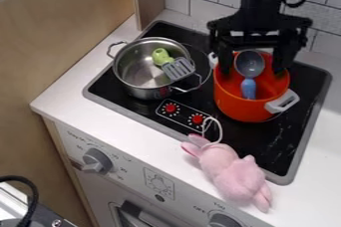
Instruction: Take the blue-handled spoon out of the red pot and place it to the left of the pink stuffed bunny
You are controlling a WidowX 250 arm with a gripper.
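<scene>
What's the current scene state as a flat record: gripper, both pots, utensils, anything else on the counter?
gripper: open, over the orange pot, fingers apart on either side of the spoon head
gripper_location: upper right
orange_pot: right side of cooktop, holds blue-handled spoon
steel_pot: left side, holds green-handled slotted turner
pink_plush: at the cooktop's front edge
red_dials: two
</scene>
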